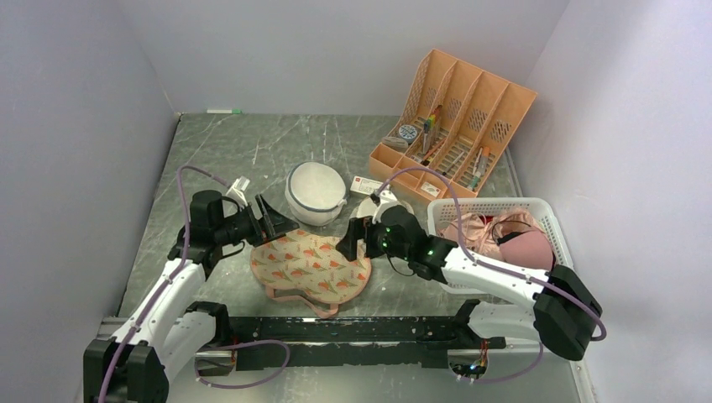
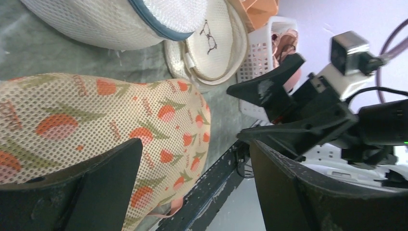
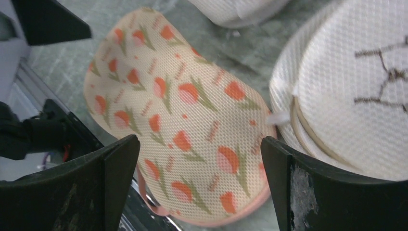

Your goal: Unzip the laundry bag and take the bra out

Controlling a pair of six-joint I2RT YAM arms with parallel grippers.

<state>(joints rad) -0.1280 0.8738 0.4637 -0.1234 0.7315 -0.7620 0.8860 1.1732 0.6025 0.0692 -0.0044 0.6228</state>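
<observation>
The laundry bag (image 1: pixel 311 267) lies flat on the table between the two arms, beige mesh with an orange-red print and pink edging, and it looks zipped shut. My left gripper (image 1: pixel 277 220) hovers open over its far left end, with the bag (image 2: pixel 96 110) below and beside its left finger. My right gripper (image 1: pixel 351 239) hangs open above the bag's right end, the patterned mesh (image 3: pixel 183 96) showing between its fingers. Neither gripper (image 2: pixel 195 144) (image 3: pixel 199 140) holds anything. The bra is in the white basket.
A white dome mesh bag (image 1: pixel 315 191) with blue trim stands just behind the laundry bag. A round cream bag (image 3: pixel 356 82) with a glasses drawing lies to its right. A white basket (image 1: pixel 495 206) holds pink garments. An orange organiser (image 1: pixel 458 117) stands at the back right.
</observation>
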